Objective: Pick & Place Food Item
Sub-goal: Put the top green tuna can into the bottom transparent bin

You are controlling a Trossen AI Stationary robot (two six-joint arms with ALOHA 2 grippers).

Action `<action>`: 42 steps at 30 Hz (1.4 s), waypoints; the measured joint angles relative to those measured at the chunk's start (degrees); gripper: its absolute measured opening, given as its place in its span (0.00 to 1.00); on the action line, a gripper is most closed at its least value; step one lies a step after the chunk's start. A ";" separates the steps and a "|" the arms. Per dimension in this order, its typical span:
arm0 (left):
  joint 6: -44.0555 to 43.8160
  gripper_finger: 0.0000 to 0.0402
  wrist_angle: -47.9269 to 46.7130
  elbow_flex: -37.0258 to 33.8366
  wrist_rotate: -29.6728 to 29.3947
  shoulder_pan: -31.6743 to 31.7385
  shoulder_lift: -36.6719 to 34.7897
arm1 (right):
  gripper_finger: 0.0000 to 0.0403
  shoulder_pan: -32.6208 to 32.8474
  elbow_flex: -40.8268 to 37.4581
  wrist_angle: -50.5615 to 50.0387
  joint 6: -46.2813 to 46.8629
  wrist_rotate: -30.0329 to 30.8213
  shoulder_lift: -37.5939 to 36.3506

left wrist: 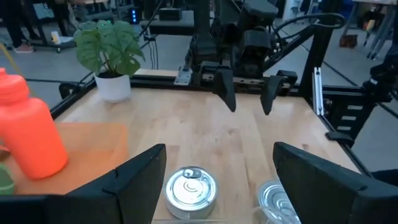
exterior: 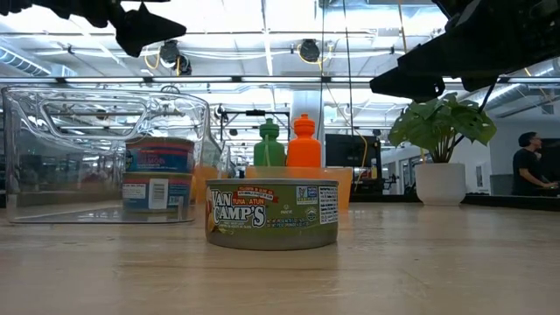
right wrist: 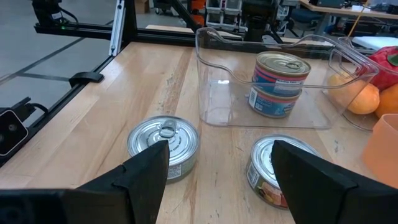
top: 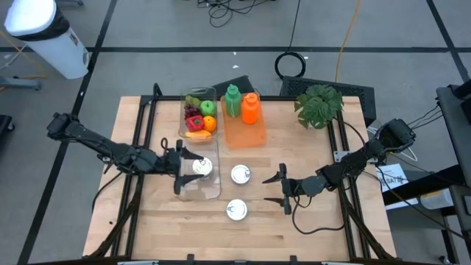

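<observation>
Reading "Van Camp's" on front can (exterior: pixel 272 214)

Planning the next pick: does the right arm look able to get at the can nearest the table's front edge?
Probably yes. The right end effector is open and empty, beside that can, with bare table between them; the other loose can sits off to the side.
</observation>
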 joint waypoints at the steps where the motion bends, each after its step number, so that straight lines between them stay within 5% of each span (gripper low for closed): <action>1: 0.45 0.76 0.08 0.00 0.00 -0.04 -0.02 | 0.66 0.00 0.00 0.00 0.00 0.00 0.00; 42: -0.99 0.76 -0.96 -0.02 -3.01 -4.04 -1.13 | 0.66 0.00 0.00 0.00 0.00 0.00 0.00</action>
